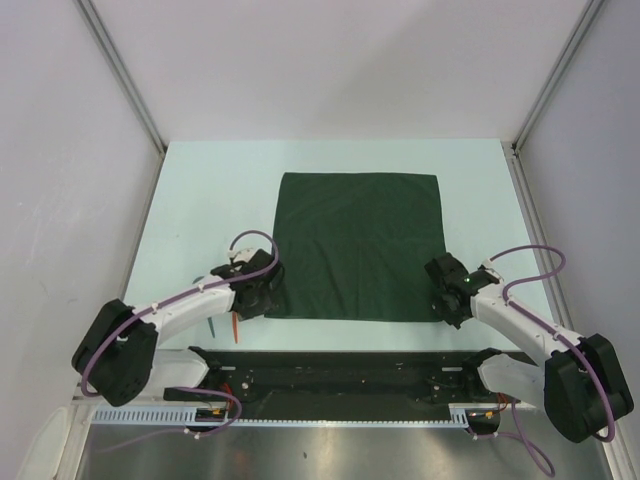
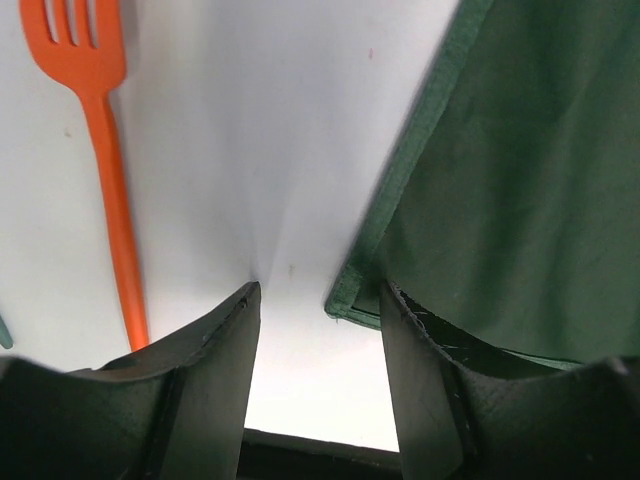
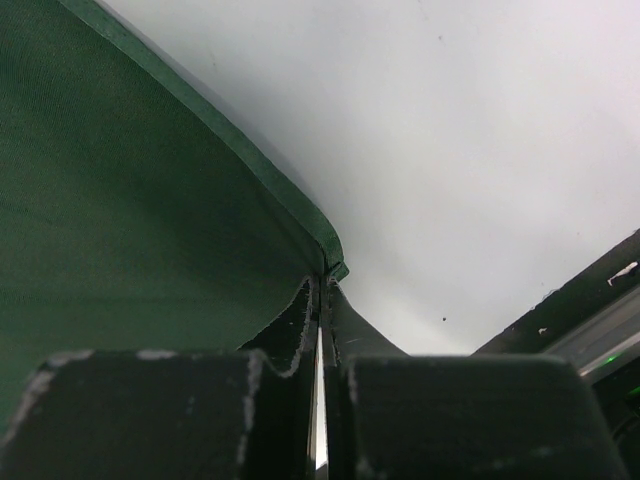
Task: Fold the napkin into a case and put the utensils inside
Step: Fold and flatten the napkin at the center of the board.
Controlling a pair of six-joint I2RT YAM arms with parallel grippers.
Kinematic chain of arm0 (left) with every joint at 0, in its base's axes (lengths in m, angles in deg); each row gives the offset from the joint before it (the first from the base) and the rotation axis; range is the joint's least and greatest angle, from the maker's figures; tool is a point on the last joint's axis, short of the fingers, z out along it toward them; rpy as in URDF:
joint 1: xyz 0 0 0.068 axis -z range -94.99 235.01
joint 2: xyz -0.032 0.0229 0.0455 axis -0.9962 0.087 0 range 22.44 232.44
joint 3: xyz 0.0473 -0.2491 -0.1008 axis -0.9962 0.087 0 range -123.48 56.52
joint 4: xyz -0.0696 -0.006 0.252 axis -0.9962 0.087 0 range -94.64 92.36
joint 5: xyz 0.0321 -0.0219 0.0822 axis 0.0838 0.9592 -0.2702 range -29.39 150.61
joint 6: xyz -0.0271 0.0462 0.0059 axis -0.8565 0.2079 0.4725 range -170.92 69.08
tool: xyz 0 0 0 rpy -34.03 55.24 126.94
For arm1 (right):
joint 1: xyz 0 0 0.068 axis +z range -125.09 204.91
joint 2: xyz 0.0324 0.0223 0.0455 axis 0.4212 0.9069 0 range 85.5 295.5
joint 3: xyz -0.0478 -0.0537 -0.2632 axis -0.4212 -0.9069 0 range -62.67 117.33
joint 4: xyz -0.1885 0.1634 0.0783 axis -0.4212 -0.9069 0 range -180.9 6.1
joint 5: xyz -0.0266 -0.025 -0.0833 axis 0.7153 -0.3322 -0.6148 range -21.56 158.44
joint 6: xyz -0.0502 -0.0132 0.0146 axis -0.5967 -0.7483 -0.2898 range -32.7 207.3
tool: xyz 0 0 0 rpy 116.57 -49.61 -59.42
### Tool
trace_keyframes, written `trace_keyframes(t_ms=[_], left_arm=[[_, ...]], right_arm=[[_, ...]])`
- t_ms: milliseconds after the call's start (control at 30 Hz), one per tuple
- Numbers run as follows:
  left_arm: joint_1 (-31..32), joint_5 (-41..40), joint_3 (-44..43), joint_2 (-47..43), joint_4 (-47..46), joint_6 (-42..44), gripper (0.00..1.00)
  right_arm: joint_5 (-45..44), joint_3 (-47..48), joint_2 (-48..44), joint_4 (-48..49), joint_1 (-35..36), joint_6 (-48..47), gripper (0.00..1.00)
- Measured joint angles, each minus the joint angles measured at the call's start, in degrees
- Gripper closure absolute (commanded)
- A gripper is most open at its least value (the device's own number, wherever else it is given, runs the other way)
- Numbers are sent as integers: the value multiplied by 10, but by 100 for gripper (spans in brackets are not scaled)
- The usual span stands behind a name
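Note:
The dark green napkin (image 1: 358, 245) lies flat and unfolded on the pale table. My left gripper (image 1: 270, 288) is at its near left corner and stands open. In the left wrist view the corner (image 2: 345, 300) sits between the fingers (image 2: 320, 290), close to the right finger, which rests over the cloth. My right gripper (image 1: 446, 302) is shut on the near right corner (image 3: 335, 262), pinched at the fingertips (image 3: 322, 285). The utensils lie left of the napkin: an orange-red fork (image 2: 110, 190) (image 1: 233, 327) and a teal piece (image 1: 212, 327), barely showing at the left wrist view's edge.
A black rail (image 1: 350, 372) runs along the near edge of the table between the arm bases. Grey walls and metal posts (image 1: 125, 75) enclose the table at left, right and back.

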Motion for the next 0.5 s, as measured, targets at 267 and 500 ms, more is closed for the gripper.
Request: trace_keyframes(t_ms=[267, 500], left_arm=[[17, -6, -12, 27, -4, -3, 62], [18, -3, -20, 37, -20, -4, 95]], right_arm=[[-2, 0, -3, -1, 0, 0, 100], [-4, 0, -12, 0, 0, -6, 100]])
